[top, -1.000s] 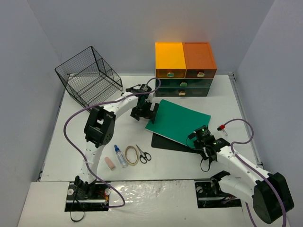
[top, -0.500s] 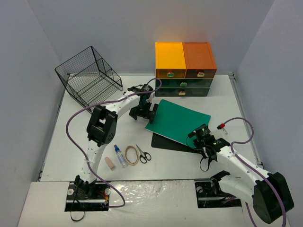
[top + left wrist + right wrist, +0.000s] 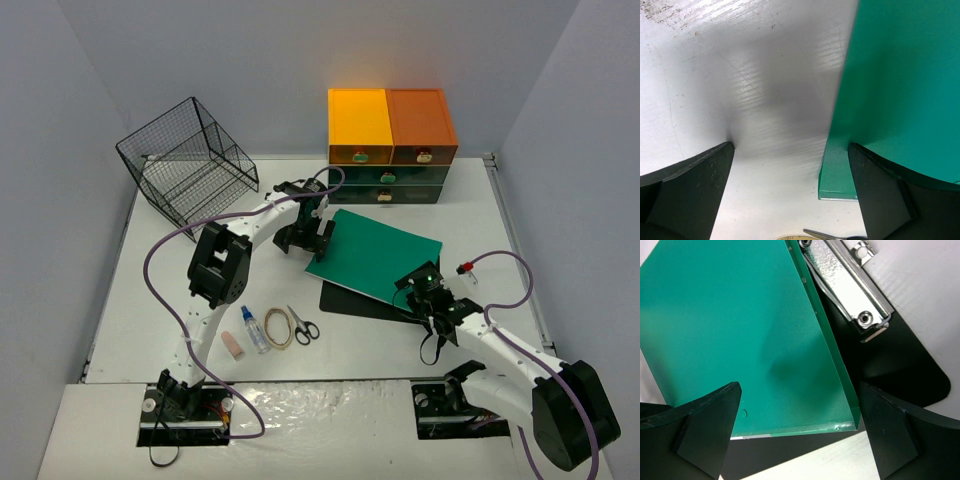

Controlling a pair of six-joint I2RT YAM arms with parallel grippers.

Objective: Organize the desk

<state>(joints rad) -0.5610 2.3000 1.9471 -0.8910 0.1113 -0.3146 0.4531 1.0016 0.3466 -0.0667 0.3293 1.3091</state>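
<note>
Desk [image 3: 470, 215]: matte white, flat and rectangular, filling the floor between three grey walls from the arm bases to the back wall; the left wrist view shows faint ribbing and some specks on it. At the back edge sit a drawer unit [image 3: 392, 150] with an orange top, centre-right, and a tilted wire basket [image 3: 185, 165] at the back left corner. Mid-desk a green folder [image 3: 378, 255] lies skewed on a black clipboard [image 3: 350, 300], whose metal clip [image 3: 847, 277] shows just past the folder's edge. Near the front left lie an eraser [image 3: 232, 345], bottle [image 3: 254, 330], ring [image 3: 279, 328] and scissors [image 3: 303, 327], close together. Bare white surface shows right of the folder and along the front strip. Left tool [image 3: 790, 165]: jaws apart, straddling the folder's left edge, holding nothing. Right tool [image 3: 800, 410]: jaws apart over the folder's near corner, holding nothing. Drawer tags too small to read.
</note>
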